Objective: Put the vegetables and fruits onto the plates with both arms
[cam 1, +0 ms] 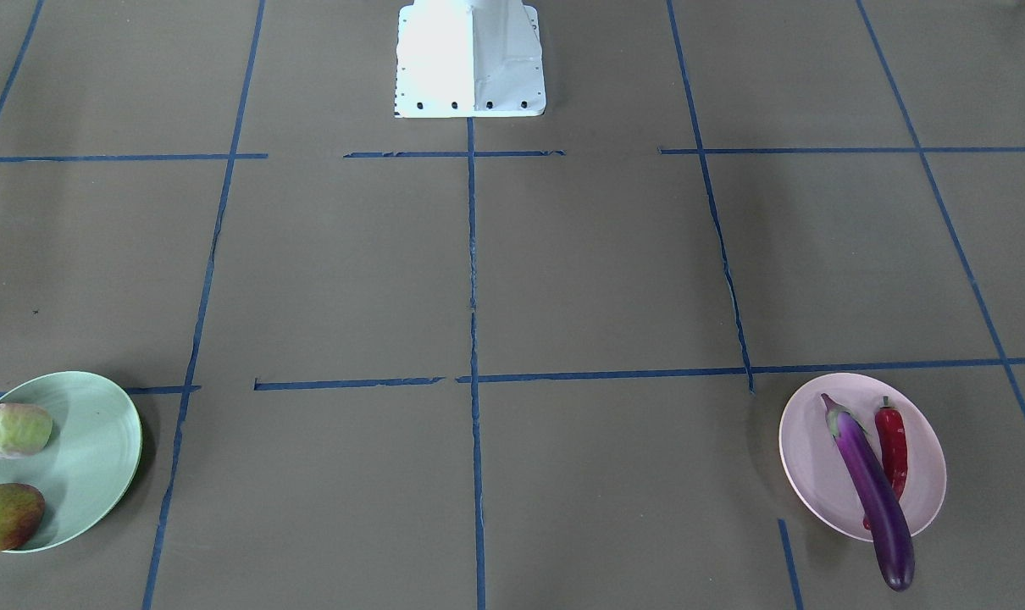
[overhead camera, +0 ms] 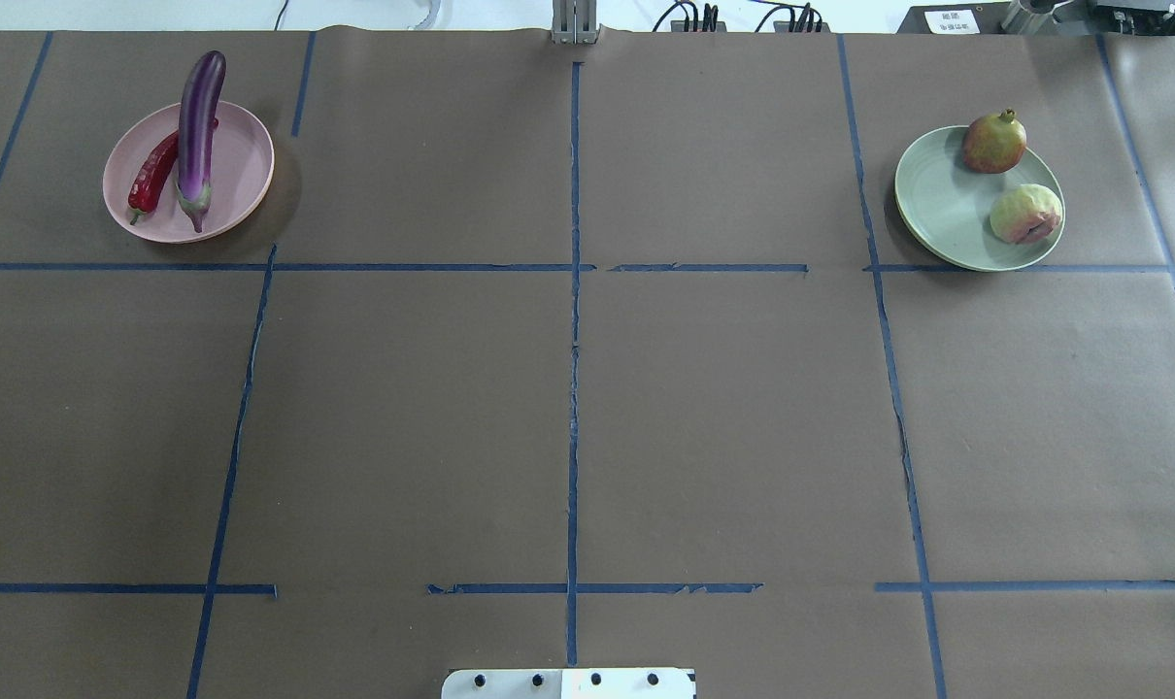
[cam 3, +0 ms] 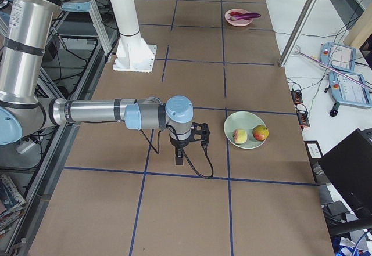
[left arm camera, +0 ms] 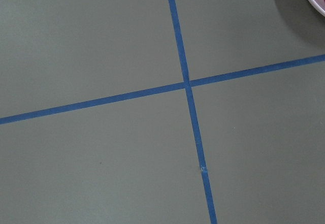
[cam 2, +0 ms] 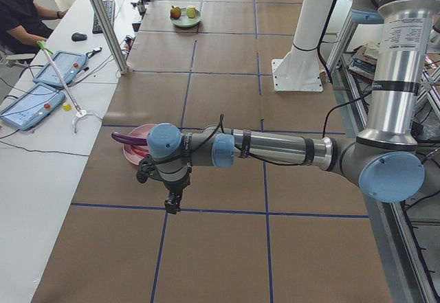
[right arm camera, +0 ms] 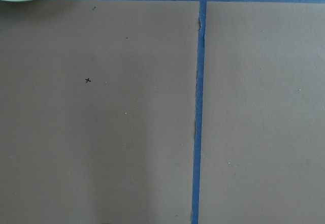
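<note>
The pale pink plate (cam 1: 817,474) (overhead camera: 243,165) holds the purple eggplant (cam 1: 872,491) (overhead camera: 199,126), whose end overhangs the rim, and the red chili pepper (cam 1: 892,440) (overhead camera: 152,175). The mint green plate (cam 1: 97,449) (overhead camera: 937,204) holds the cabbage-like ball (cam 1: 10,429) (overhead camera: 1024,214) and the pomegranate (cam 1: 4,517) (overhead camera: 993,143). My left gripper (cam 2: 172,203) hangs over bare table just short of the pink plate (cam 2: 134,153). My right gripper (cam 3: 179,160) hangs over bare table beside the green plate (cam 3: 244,129). I cannot tell whether either is open or shut.
The white base block (cam 1: 470,59) (overhead camera: 568,682) stands at the robot's table edge. Blue tape lines grid the brown table. A seated operator (cam 2: 20,7), tablets (cam 2: 31,104) and a metal post (cam 2: 103,21) are along the far side.
</note>
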Motion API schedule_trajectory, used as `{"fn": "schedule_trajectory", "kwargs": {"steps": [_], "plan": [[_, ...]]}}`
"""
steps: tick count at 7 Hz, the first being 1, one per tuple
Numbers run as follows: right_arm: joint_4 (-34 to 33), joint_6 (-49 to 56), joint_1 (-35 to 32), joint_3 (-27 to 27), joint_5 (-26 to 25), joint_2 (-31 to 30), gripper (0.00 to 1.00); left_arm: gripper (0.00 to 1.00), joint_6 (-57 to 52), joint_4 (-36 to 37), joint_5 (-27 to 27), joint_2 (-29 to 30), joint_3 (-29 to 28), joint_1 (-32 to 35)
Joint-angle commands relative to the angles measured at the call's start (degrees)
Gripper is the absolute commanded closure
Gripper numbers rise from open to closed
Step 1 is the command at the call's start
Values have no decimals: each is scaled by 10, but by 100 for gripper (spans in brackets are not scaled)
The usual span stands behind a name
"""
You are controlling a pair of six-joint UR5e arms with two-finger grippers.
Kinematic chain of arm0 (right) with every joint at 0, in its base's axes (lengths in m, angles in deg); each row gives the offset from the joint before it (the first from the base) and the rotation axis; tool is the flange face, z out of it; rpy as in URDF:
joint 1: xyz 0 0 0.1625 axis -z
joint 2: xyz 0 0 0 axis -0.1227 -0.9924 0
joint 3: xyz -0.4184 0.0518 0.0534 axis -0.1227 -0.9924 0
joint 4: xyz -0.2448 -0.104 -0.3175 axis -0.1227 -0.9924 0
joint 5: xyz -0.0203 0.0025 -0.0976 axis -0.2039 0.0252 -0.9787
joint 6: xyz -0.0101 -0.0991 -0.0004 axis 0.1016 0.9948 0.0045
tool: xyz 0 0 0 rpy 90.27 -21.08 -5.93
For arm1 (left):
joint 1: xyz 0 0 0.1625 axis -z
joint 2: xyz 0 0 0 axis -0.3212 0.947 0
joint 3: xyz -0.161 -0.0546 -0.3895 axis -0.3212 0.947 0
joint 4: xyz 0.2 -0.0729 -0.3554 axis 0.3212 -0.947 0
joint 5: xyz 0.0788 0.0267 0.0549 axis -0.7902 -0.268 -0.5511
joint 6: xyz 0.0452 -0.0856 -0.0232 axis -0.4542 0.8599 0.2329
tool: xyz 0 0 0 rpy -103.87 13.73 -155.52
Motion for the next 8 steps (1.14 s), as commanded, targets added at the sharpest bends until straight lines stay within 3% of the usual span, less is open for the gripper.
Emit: {"fn": "schedule_trajectory", "kwargs": {"steps": [1,8], "plan": [[0,0,0,1,1,-1,0,0,-3,0,0,-4,5,0],[0,0,0,0,1,-2,0,0,-5,5,0,-19,11,0]]}}
